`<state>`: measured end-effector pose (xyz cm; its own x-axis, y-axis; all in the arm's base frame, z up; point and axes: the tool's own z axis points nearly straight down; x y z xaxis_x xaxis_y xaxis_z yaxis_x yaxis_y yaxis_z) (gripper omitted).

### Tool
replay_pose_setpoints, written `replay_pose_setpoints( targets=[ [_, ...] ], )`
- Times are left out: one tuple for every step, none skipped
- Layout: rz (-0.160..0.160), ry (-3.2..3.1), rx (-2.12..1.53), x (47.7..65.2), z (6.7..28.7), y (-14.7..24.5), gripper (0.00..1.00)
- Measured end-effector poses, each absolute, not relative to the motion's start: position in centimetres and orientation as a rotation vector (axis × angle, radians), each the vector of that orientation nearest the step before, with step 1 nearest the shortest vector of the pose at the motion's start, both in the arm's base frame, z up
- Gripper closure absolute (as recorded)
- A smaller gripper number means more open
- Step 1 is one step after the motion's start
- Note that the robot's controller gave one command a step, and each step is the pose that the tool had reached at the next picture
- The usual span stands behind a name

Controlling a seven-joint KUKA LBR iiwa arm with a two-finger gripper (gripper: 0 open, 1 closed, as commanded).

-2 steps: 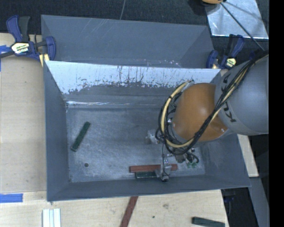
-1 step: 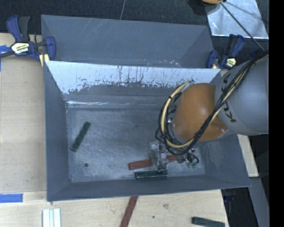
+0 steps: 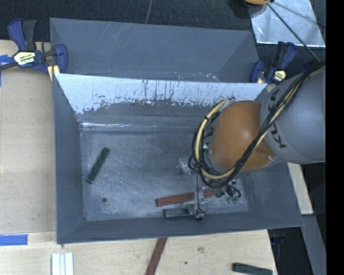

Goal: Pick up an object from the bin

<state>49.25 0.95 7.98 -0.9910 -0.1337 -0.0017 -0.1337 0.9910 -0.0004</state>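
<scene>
- Nearest the lens: the thick grey arm link [image 3: 298, 119], which came in from the right and hung over the right half of the grey metal bin [image 3: 67, 176].
- Below the link sat the rounded orange wrist cover [image 3: 238, 136], with black and yellow cables [image 3: 204, 135] looped round its left side.
- The arm pointed down. The gripper [image 3: 199, 206] was low over the floor at the front right of the bin, close to the front wall.
- Claw state: could not tell how far open it was, nor whether it had hold of anything, because the wrist and cables hid too much.
- Thing at the gripper: a reddish-brown flat narrow strip [image 3: 173, 200] that lay nearly level on the floor. Its right end ran in under the gripper and its left end pointed to the bin's middle.
- Just in front of it, roughly parallel, lay a shorter dark grey flat piece [image 3: 175, 213], whose right end was also at the gripper.
- Well apart, on the left of the floor, a dark green flat bar [image 3: 97, 165] lay aslant.
- A small dark speck [image 3: 104, 199] lay near the bar's lower end.
</scene>
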Motion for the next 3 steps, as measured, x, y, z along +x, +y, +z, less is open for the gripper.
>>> replay_pose_setpoints(
  targets=[
    [-0.001,3.134,-0.212,49.2,8.0,0.9,1.00],
    [-0.001,3.134,-0.212,49.2,8.0,0.9,1.00],
    [0.000,3.133,-0.220,50.5,28.9,0.6,1.00]
  ],
)
